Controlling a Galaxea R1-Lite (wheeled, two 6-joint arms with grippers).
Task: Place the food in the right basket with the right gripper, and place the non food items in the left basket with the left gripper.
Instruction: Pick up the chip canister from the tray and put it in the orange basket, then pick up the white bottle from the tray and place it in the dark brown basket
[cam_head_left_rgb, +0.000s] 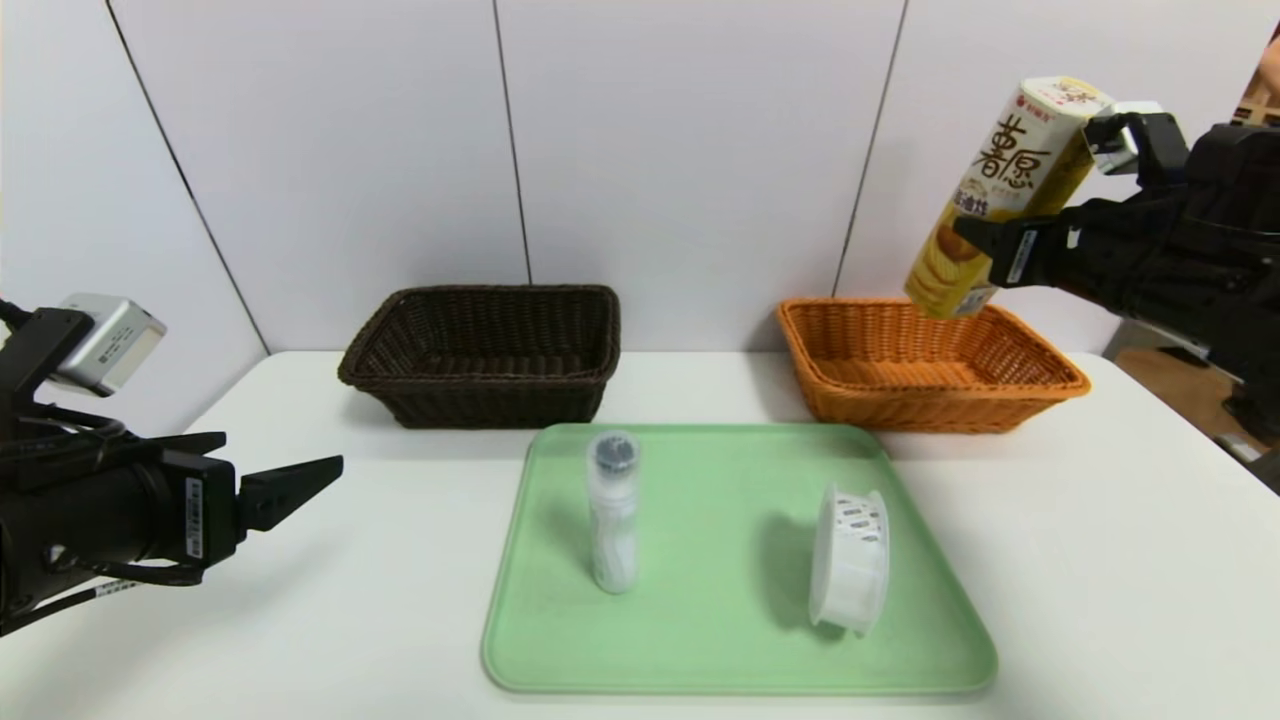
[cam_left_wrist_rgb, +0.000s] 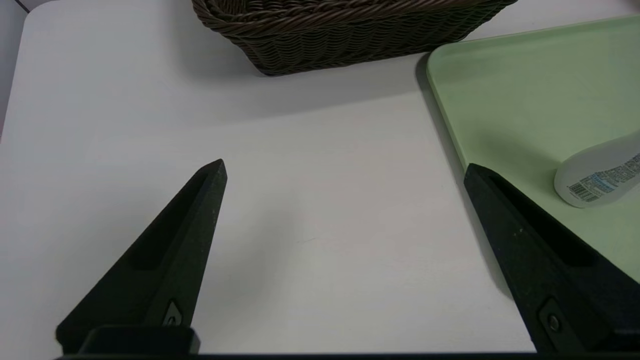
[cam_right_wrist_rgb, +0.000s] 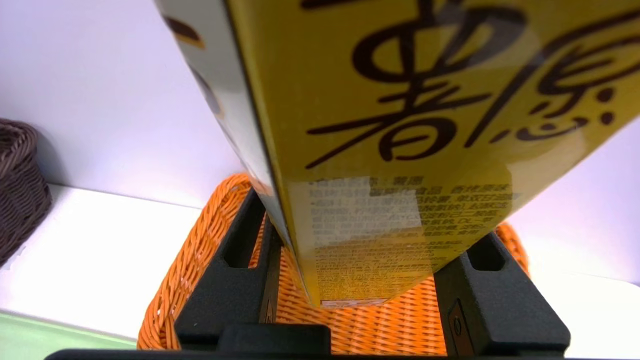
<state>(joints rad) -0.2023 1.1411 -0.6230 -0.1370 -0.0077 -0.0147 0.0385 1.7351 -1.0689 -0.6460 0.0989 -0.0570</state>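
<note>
My right gripper (cam_head_left_rgb: 985, 255) is shut on the food (cam_head_left_rgb: 1000, 190), a tall yellow and white carton held tilted in the air above the orange right basket (cam_head_left_rgb: 930, 390). In the right wrist view the carton (cam_right_wrist_rgb: 400, 150) sits between the jaws (cam_right_wrist_rgb: 365, 235) over the orange weave (cam_right_wrist_rgb: 360, 330). The non food items stand on the green tray (cam_head_left_rgb: 700, 640): a slim white bottle (cam_head_left_rgb: 612, 515) and a round white tub (cam_head_left_rgb: 850, 560). My left gripper (cam_head_left_rgb: 300, 475) hangs open over the table, left of the tray, in front of the dark brown left basket (cam_head_left_rgb: 485, 400).
The tray's edge (cam_left_wrist_rgb: 445, 120), the bottle's base (cam_left_wrist_rgb: 600, 177) and the dark basket (cam_left_wrist_rgb: 340, 40) show in the left wrist view beyond my open left gripper (cam_left_wrist_rgb: 345, 167). A white wall stands right behind both baskets.
</note>
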